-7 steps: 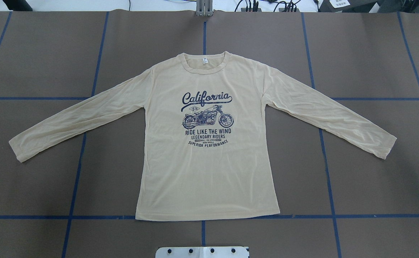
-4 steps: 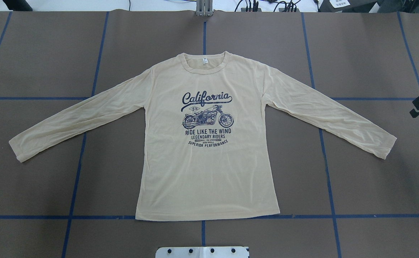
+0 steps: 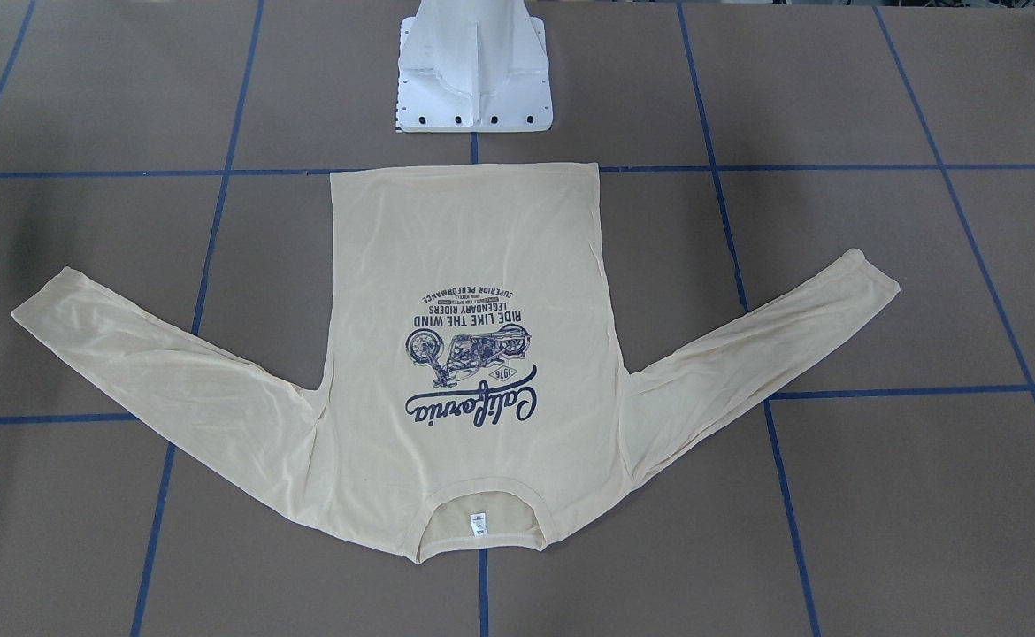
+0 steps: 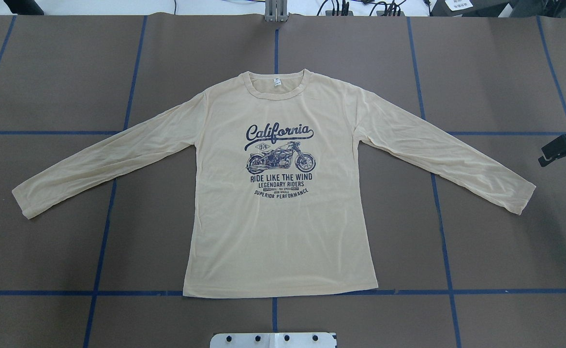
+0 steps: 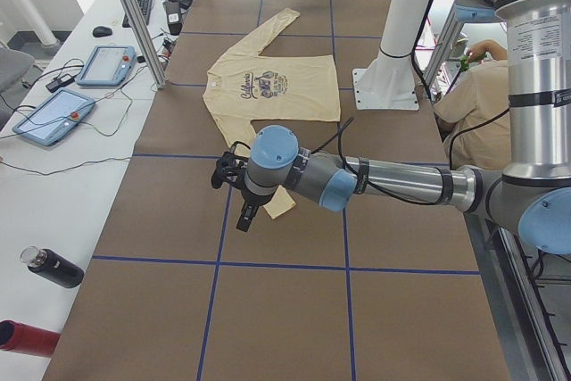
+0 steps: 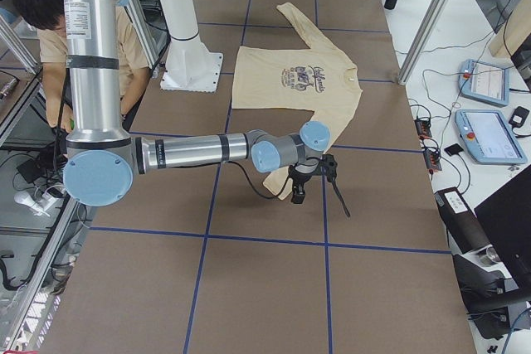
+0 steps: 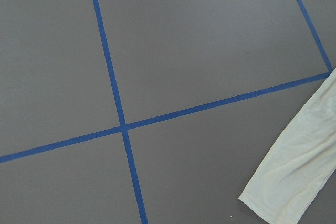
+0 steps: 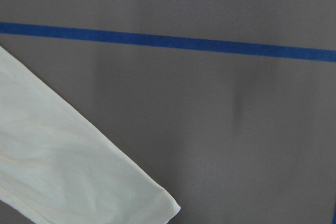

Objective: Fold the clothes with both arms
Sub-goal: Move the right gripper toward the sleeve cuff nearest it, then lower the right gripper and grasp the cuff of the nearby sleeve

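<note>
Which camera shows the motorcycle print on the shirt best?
Overhead exterior: the print is upright, large and readable. Front-facing shows it upside down, the side views tiny, the wrist views only sleeve ends.

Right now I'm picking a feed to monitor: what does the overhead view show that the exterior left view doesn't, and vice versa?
Only overhead: the left-side cuff wholly uncovered, and the print with its small text legible.
Only exterior left: the left arm with the left end effector high above the table beyond that cuff, two tablets, a bottle, a person.
Both: the shirt spread flat on the taped table, the white pedestal, and the right end effector beyond the other cuff.
</note>
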You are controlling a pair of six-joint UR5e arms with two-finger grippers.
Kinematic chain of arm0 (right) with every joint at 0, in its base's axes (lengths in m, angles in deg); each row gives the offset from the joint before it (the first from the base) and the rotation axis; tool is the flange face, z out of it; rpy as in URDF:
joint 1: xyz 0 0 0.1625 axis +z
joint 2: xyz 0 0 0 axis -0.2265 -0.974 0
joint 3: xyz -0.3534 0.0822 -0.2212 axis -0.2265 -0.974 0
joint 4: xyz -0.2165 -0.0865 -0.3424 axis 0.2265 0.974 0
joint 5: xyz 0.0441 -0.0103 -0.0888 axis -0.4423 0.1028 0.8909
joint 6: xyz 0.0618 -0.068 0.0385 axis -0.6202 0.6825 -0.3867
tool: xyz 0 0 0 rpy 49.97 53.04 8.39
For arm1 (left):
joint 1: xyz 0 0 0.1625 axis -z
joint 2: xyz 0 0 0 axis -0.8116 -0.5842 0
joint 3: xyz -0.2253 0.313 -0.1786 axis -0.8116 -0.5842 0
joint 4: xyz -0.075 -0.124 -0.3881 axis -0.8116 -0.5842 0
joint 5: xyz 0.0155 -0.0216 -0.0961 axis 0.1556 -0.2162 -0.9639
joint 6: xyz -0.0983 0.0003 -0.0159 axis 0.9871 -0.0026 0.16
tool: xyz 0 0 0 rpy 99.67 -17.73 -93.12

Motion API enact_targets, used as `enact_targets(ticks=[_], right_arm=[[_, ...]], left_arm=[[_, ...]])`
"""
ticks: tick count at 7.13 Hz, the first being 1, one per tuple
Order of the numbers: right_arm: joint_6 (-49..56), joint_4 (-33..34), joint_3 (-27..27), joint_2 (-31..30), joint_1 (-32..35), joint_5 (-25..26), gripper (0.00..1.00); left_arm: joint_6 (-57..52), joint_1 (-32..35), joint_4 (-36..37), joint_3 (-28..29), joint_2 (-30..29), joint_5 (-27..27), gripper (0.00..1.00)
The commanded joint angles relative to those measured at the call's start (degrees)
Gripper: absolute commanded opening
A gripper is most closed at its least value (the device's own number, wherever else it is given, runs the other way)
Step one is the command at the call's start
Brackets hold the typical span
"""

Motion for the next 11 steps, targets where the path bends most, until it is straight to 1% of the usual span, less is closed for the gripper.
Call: enact_targets(ticks=[1,3,5,7,8,9,10,11], right_arm=[[-9.73,-7.08,-1.38,-1.44,-1.99,0.48,0.96],[-14.24,-14.98,-4.01,-1.7,-2.97,0.13,0.96],[-19.16,-20.18,-4.03,-3.45,-6.2,0.13,0.96],[-20.5,-20.73,-4.11,-3.9,-7.01,0.13,0.96],[-20.5,-20.73,-4.11,-4.07,-7.01,0.22,0.94],[-20.5,-20.73,-4.29,-4.16,-7.01,0.39,0.89],[-20.5,-20.73,-4.72,-4.16,-7.1,0.39,0.83],[-20.5,-20.73,-4.9,-4.08,-7.1,0.48,0.79]], left_arm=[[-0.01,0.0,-0.05,-0.04,-0.04,-0.04,1.0],[-0.01,0.0,-0.05,-0.04,-0.22,-0.04,1.0],[-0.1,0.0,-0.14,-0.13,-0.22,-0.04,1.0],[-0.01,0.0,-0.93,-0.04,-0.22,0.05,1.0],[-0.1,0.0,-0.93,-0.04,-0.22,-0.04,1.0],[-0.1,0.0,-0.93,0.05,-0.22,0.05,1.0],[-0.18,0.0,-1.02,0.05,-0.22,0.05,1.0],[-0.18,0.0,-1.19,0.05,-0.22,0.14,1.0]])
